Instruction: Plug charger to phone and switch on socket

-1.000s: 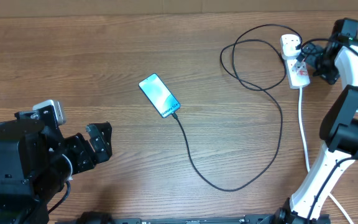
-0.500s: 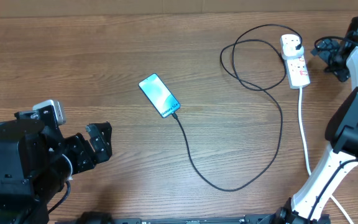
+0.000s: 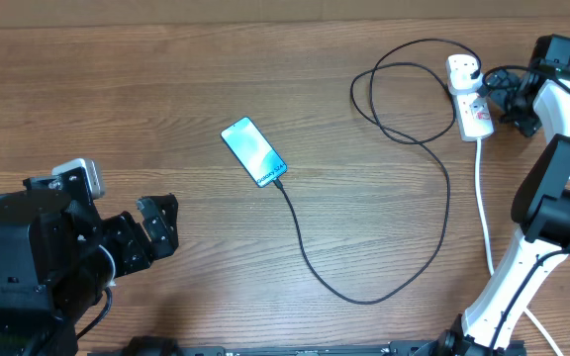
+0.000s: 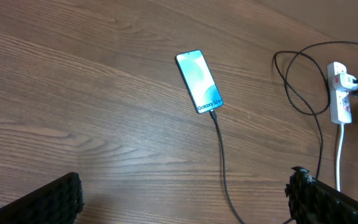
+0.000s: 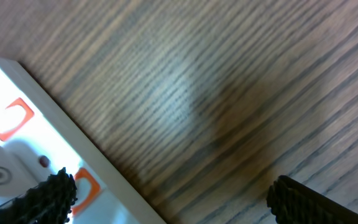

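The phone (image 3: 254,151) lies flat near the middle of the brown desk (image 3: 117,99). Its blue screen faces up. It sits at a slant, with the word "Galaxy" near its lower short edge.

The tip of the charger (image 3: 310,265) is in that lower edge. The thin black cable runs down from the phone and bends round to the right. Then it climbs up and makes a big loop near the socket (image 3: 471,99). Its black plug (image 3: 474,68) sits in a white block at the far end of the socket.

The socket is white and lies at the far right of the desk. Its thick white cord (image 3: 484,208) runs down toward the near edge.

The right pincer (image 3: 495,96) is just beside the right side of the socket. Its wrist camera shows its two fingers (image 5: 45,198) set wide, with bare desk between them. The left one is over the socket's edge, next to a red switch (image 5: 86,185). I cannot tell if it touches. I cannot tell if the switch is on.

The left pincer (image 4: 185,186) is at the near left of the desk, well apart from the phone. It is wide too and holds nothing.
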{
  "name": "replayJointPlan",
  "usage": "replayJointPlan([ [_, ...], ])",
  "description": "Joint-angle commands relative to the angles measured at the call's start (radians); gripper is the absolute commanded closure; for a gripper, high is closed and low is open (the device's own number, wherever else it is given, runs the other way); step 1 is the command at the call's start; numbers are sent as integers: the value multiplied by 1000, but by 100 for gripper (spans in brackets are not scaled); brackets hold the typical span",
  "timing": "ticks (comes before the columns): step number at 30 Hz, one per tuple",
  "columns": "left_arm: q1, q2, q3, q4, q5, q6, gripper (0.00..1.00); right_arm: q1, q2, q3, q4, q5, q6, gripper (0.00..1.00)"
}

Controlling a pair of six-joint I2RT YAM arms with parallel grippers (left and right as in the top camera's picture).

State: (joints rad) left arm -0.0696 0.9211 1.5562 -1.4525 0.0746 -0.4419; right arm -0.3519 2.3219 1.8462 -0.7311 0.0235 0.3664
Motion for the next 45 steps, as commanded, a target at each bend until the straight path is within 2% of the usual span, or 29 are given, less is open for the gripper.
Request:
replayJointPlan([
  [1,6,0,-3,-3,0,-10,0,-1,3,-23,18,-2,4,0],
  [9,6,0,-3,-3,-1,-10,0,5,3,-47,48,-53,4,0],
  [45,6,0,-3,-3,0,-10,0,5,31,-49,-16,-134,-24,0],
])
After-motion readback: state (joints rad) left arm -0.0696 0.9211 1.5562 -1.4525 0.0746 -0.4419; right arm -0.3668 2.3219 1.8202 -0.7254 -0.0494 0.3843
